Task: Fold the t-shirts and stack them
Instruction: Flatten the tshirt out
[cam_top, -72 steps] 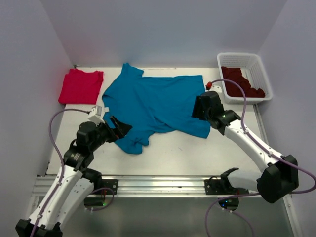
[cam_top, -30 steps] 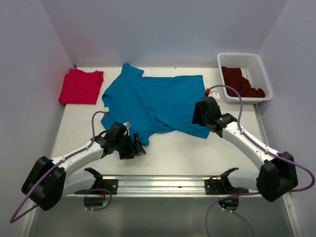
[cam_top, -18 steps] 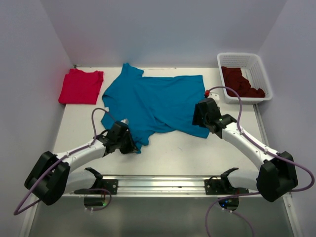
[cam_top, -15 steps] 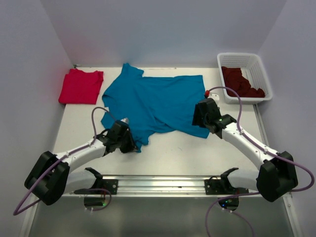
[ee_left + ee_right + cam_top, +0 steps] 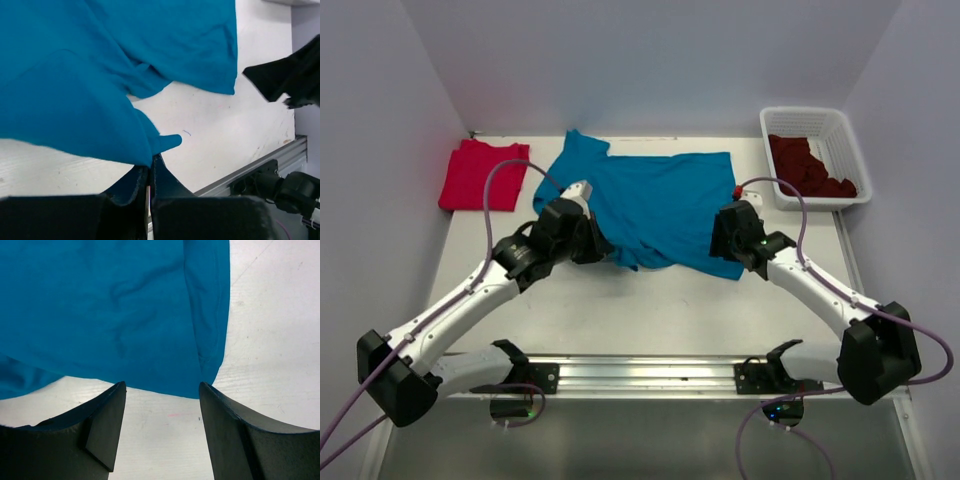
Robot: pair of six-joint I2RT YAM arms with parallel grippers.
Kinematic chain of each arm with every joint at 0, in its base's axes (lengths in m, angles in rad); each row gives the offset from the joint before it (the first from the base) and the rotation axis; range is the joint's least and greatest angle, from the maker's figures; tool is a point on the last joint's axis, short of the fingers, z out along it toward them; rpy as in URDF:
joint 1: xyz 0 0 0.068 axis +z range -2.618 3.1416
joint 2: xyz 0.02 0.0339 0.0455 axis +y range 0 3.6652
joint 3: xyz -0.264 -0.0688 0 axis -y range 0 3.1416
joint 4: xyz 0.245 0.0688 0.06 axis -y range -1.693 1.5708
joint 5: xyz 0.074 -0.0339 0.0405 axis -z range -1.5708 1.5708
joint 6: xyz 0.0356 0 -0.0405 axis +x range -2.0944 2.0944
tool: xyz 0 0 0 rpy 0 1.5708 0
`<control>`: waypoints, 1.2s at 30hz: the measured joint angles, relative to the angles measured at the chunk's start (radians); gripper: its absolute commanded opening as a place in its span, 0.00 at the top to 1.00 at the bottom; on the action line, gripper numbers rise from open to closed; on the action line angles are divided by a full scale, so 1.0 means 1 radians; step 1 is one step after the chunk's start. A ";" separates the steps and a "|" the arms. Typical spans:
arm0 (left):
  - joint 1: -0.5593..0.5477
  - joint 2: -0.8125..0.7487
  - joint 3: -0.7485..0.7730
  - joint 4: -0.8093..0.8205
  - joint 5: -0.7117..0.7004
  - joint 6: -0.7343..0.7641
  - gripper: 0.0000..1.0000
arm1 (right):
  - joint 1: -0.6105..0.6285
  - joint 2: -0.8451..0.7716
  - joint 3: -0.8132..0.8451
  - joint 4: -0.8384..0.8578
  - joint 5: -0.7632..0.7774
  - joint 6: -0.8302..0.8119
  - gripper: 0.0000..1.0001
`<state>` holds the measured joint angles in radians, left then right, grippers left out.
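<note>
A metal rail (image 5: 640, 375) runs along the near edge of the white table (image 5: 670, 315). Beyond it, left of centre, the left gripper (image 5: 595, 246) is clamped on the near left edge of the teal shirt (image 5: 665, 200). In the left wrist view its jaws are pressed together on a pinch of that cloth (image 5: 150, 167), and the flap it holds hangs above bare table. The rest of the shirt spreads away beyond the flap.

To the right, at about the same depth, the right gripper (image 5: 728, 238) sits over the teal shirt's near right corner. In the right wrist view its jaws stand wide apart with nothing between them (image 5: 160, 390), and the shirt's edge and corner lie just past the tips. Whether the tips touch the table I cannot tell.

The teal shirt lies across the middle of the table, rumpled, with one sleeve reaching toward the far left.

In the far left corner lies the red shirt (image 5: 480, 175), folded flat, just beside the teal one. In the far right corner stands the basket (image 5: 800, 113), with maroon shirts (image 5: 810, 165) heaped inside.
</note>
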<state>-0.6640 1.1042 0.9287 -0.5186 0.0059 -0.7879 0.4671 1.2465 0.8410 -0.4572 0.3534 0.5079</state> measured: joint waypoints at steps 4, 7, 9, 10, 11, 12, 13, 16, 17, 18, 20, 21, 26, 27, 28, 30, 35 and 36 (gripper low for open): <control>-0.001 -0.006 0.174 -0.093 -0.060 0.042 1.00 | 0.000 0.058 0.003 -0.026 0.006 0.002 0.36; -0.001 -0.006 0.289 -0.159 -0.111 0.074 1.00 | 0.001 0.109 0.006 -0.053 0.019 0.013 0.39; -0.001 -0.005 0.339 -0.184 -0.140 0.090 1.00 | 0.002 0.129 0.006 -0.067 0.023 0.019 0.42; -0.001 -0.005 0.362 -0.200 -0.156 0.100 1.00 | 0.002 0.136 0.007 -0.072 0.024 0.023 0.44; -0.001 -0.005 0.374 -0.211 -0.168 0.105 1.00 | 0.002 0.141 0.007 -0.075 0.024 0.026 0.45; -0.001 -0.005 0.386 -0.223 -0.182 0.113 1.00 | 0.003 0.143 0.007 -0.077 0.027 0.031 0.46; -0.001 -0.005 0.395 -0.239 -0.195 0.120 1.00 | 0.003 0.143 0.007 -0.080 0.031 0.033 0.48; -0.001 -0.002 0.425 -0.294 -0.239 0.138 1.00 | 0.003 0.143 0.008 -0.082 0.041 0.039 0.49; -0.001 -0.002 0.435 -0.307 -0.252 0.145 1.00 | 0.003 0.144 0.009 -0.083 0.044 0.040 0.51; -0.001 -0.003 0.443 -0.318 -0.262 0.148 1.00 | 0.003 0.146 0.011 -0.084 0.046 0.042 0.52; -0.001 -0.004 0.451 -0.325 -0.275 0.154 1.00 | 0.003 0.157 0.019 -0.084 0.045 0.046 0.53; -0.001 -0.005 0.452 -0.330 -0.278 0.155 1.00 | 0.003 0.164 0.023 -0.083 0.043 0.050 0.54; -0.001 -0.005 0.447 -0.336 -0.281 0.156 1.00 | 0.004 0.200 0.014 -0.042 -0.073 0.072 0.57; -0.001 -0.005 0.444 -0.335 -0.281 0.156 1.00 | 0.005 0.203 0.006 -0.024 -0.111 0.077 0.57; -0.001 -0.005 0.438 -0.334 -0.280 0.155 1.00 | 0.007 0.204 -0.013 0.009 -0.163 0.084 0.57; -0.001 -0.006 0.423 -0.334 -0.279 0.155 1.00 | 0.012 0.200 -0.053 0.061 -0.251 0.096 0.57; -0.001 -0.008 0.384 -0.332 -0.275 0.154 1.00 | 0.021 0.190 -0.134 0.134 -0.418 0.127 0.57; -0.001 -0.008 0.380 -0.332 -0.274 0.154 1.00 | 0.021 0.184 -0.140 0.138 -0.432 0.131 0.57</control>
<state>-0.6647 1.0966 1.3090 -0.8509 -0.2684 -0.6334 0.4885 1.4303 0.7006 -0.3195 -0.0784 0.6388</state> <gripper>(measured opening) 0.014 0.433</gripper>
